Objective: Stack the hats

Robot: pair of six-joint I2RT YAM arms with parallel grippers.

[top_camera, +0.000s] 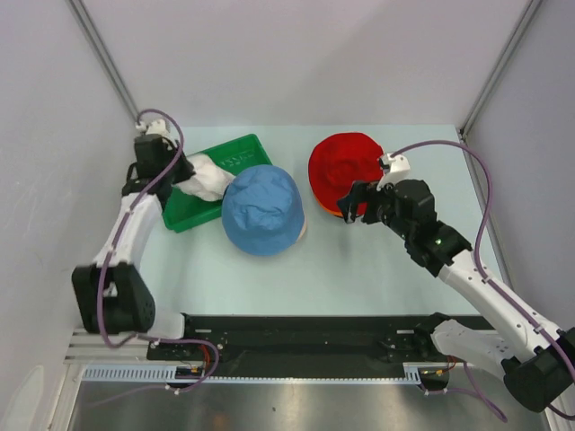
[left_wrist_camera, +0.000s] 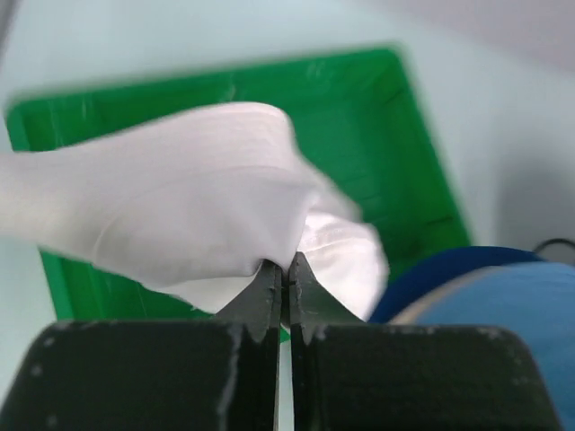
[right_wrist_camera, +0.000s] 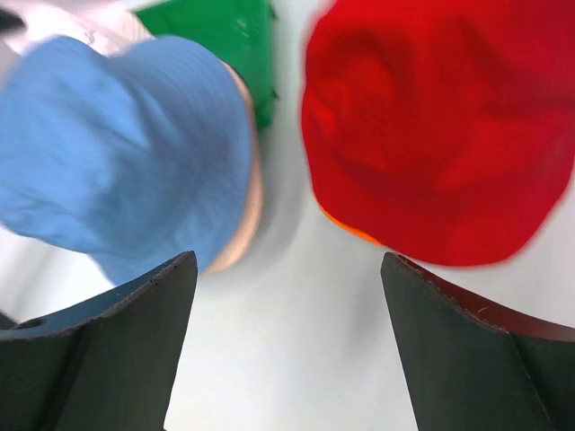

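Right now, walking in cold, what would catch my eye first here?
The bright red hat at far right and the light blue hat in the middle stand out first. At left, the left tool pinches a white hat over a green tray; the right tool stands open near the red hat.

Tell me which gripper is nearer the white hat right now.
Left. The left gripper is shut on the white hat over the green tray; the right gripper hangs open beside the red hat, beyond the light blue hat.
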